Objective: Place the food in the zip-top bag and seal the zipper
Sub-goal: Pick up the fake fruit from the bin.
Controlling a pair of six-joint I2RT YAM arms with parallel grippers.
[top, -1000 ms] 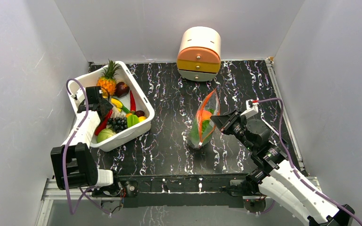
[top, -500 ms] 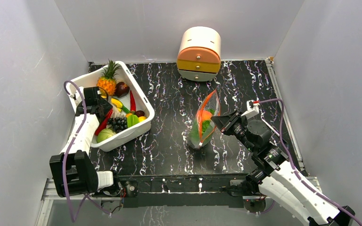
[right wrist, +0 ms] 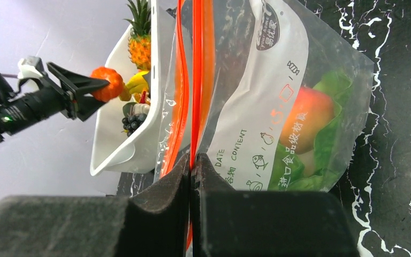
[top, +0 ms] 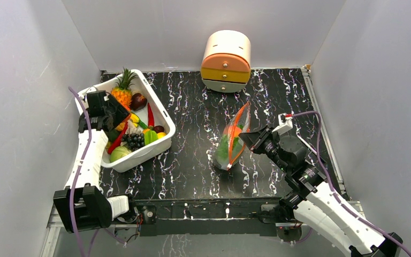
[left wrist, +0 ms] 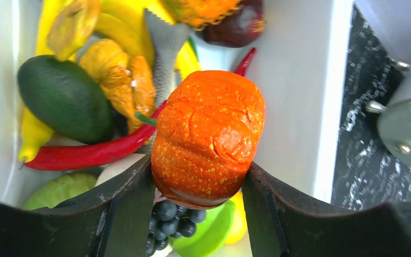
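My left gripper (left wrist: 198, 184) is shut on a round orange-red speckled fruit (left wrist: 207, 136) and holds it above the white tub (top: 158, 145); from the top view the gripper (top: 122, 115) is over the tub's left part. A slim red chilli (left wrist: 85, 152) lies in the tub below it. My right gripper (right wrist: 192, 160) is shut on one red-orange strip (right wrist: 197, 80) of the clear zip-top bag (top: 232, 140), holding the mouth up; the other strip (right wrist: 180, 91) stands apart. Inside the bag (right wrist: 278, 107) lie an orange-red fruit (right wrist: 306, 119) and green cabbage leaves (right wrist: 329, 139).
The tub also holds a pineapple (top: 122, 90), dark grapes (top: 134, 141), a green avocado (left wrist: 64, 99), yellow pieces and a dark plum (top: 138, 100). A small orange-and-cream drawer unit (top: 226, 61) stands at the back. Grey walls close in on three sides.
My left gripper has risen and moved farther back over the tub with the orange-red fruit in it. The right gripper and the bag have barely moved.
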